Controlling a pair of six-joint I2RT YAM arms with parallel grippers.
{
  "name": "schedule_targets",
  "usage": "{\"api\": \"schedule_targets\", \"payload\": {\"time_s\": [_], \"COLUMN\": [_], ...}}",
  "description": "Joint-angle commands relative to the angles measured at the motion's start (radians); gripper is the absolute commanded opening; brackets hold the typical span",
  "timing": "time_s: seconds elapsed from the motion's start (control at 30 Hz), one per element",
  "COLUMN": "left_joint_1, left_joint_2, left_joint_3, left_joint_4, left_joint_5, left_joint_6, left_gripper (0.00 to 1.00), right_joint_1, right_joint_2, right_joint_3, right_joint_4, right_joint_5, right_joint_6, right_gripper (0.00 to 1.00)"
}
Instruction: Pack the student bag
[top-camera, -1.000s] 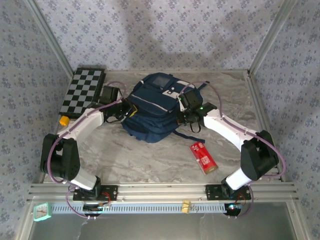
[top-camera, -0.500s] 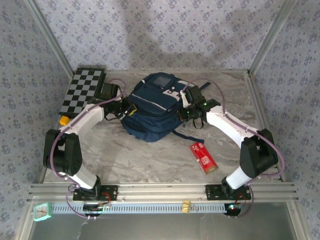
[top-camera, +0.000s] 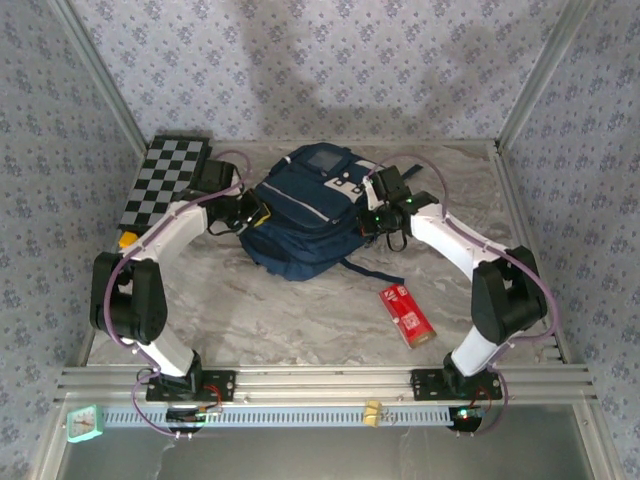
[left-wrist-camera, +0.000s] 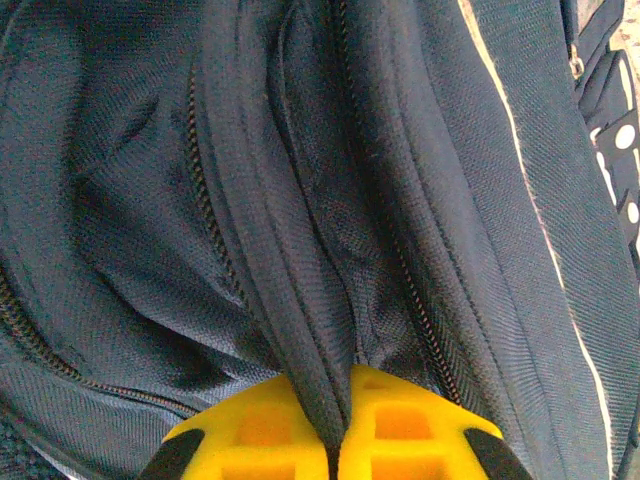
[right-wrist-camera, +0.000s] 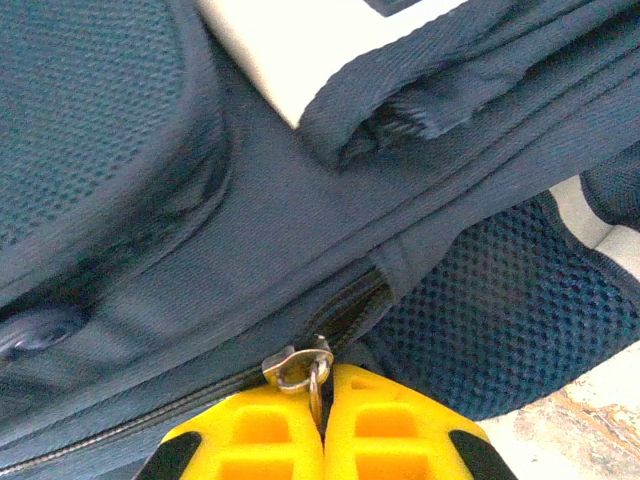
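Your 2 arms have reached farther toward 12 o'clock, left gripper (left-wrist-camera: 336, 435) clenched on fabric of the student bag (top-camera: 300, 218), right gripper (right-wrist-camera: 322, 430) pinching its zipper pull (right-wrist-camera: 297, 366).

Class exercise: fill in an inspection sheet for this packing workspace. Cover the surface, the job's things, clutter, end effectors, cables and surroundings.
Surface: marbled table top, no spills seen.
Job's things: navy student bag lies mid-table between the two arms.
Clutter: red packet in front of the bag, toward the right arm; checkerboard at the far left; small yellow item beside the board.
Grippers: left end effector shut, pinching a fold of the bag's fabric; right end effector shut on the zipper pull.
Cables: purple cables run along both arms and loop near the wrists; no snag seen.
Surroundings: patterned walls on three sides; aluminium rail at the near edge.
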Motion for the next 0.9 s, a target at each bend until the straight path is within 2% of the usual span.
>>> {"api": "schedule_targets", "payload": {"time_s": [0.0,0.03,0.1,0.17,0.33,0.5,0.57,0.63,0.77,0.87], "left_joint_1": [0.113,0.113,0.11,0.103,0.076,0.043,0.035,0.035,0.035,0.035], "left_joint_2": [0.01,0.019,0.027,0.026,0.044,0.056,0.058,0.055,0.014,-0.045], "left_joint_3": [0.04,0.048,0.052,0.041,0.066,0.082,0.09,0.098,0.085,0.026], "left_joint_4": [-0.069,-0.078,-0.075,-0.046,-0.043,-0.039,-0.044,-0.064,-0.105,-0.109], "left_joint_5": [-0.248,-0.243,-0.23,-0.205,-0.15,-0.139,-0.136,-0.137,-0.172,-0.195], "left_joint_6": [0.05,0.052,0.053,0.057,0.085,0.094,0.102,0.103,0.095,0.049], "left_gripper": [0.0,0.0,0.0,0.0,0.0,0.0,0.0,0.0,0.24,0.38], "right_joint_1": [-0.102,-0.083,-0.071,-0.068,-0.076,-0.11,-0.107,-0.085,-0.027,0.012], "right_joint_2": [-0.006,-0.009,-0.019,-0.056,-0.157,-0.157,-0.132,-0.108,-0.028,0.063], "right_joint_3": [0.005,0.008,0.018,0.012,0.002,0.022,0.029,0.045,0.113,0.203], "right_joint_4": [-0.131,-0.133,-0.121,-0.1,-0.088,-0.097,-0.078,-0.075,-0.08,-0.105], "right_joint_5": [0.227,0.241,0.168,0.059,-0.041,-0.142,-0.211,-0.22,-0.223,-0.215], "right_joint_6": [0.021,0.021,0.004,0.001,0.038,0.151,0.201,0.248,0.316,0.366], "right_gripper": [0.0,0.0,0.0,0.14,0.45,0.49,0.51,0.53,0.61,0.62]}}
